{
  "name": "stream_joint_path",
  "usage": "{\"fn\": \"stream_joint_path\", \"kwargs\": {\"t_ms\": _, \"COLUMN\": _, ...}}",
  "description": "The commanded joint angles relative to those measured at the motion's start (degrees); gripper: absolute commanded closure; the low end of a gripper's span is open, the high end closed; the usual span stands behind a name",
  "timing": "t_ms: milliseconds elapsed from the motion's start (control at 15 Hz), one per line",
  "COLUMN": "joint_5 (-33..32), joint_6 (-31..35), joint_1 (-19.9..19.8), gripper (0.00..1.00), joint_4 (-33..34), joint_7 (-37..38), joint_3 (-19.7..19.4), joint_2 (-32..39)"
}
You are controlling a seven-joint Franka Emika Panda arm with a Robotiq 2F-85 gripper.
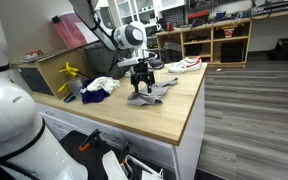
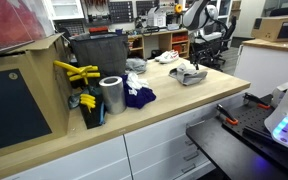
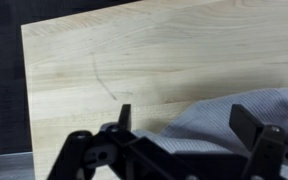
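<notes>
Over the grey cloth (image 1: 150,94) near the middle of the wooden countertop (image 1: 179,112), the gripper (image 1: 139,78) points down at a tilt. In the wrist view its fingers (image 3: 125,118) stand wide apart with nothing between them. The cloth fills the 4 o'clock part of that frame, its rumpled edge running under the gap, and bare wood takes up 9 through 1 o'clock. Whether the fingertips already touch the fabric cannot be told.

In an exterior view the cloth lies in a loose, low heap. A white and blue garment (image 1: 99,87) is at its 9 o'clock, near but apart. A white shoe (image 1: 185,65) is at about 1 o'clock, well apart. Further off, a metal cylinder (image 2: 111,95) and a yellow object (image 2: 76,72) stand by a dark bin (image 2: 97,48).

Judgement on handling:
- The cloth is light, soft and limp, with no stiffness, so it will drape and trail from any single pinch.
- It is neither fragile nor slippery against the pads, though it may slide on the smooth wood if pushed sideways.
- The best hold is likely a raised fold or bunched ridge near the middle of the heap, pinched from above. A flat edge would give the fingers little to close on.
</notes>
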Motion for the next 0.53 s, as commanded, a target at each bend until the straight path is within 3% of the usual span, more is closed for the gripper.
{"fn": "stream_joint_path", "kwargs": {"t_ms": 0, "joint_5": -1.1, "joint_6": 3.3, "joint_1": 0.9, "gripper": 0.00, "joint_4": -2.7, "joint_7": -0.3, "joint_3": 0.9, "joint_2": -0.9}}
{"fn": "stream_joint_path", "kwargs": {"t_ms": 467, "joint_5": -2.4, "joint_6": 10.6, "joint_1": 3.7, "gripper": 0.00, "joint_4": -4.1, "joint_7": 0.7, "joint_3": 2.1, "joint_2": 3.0}}
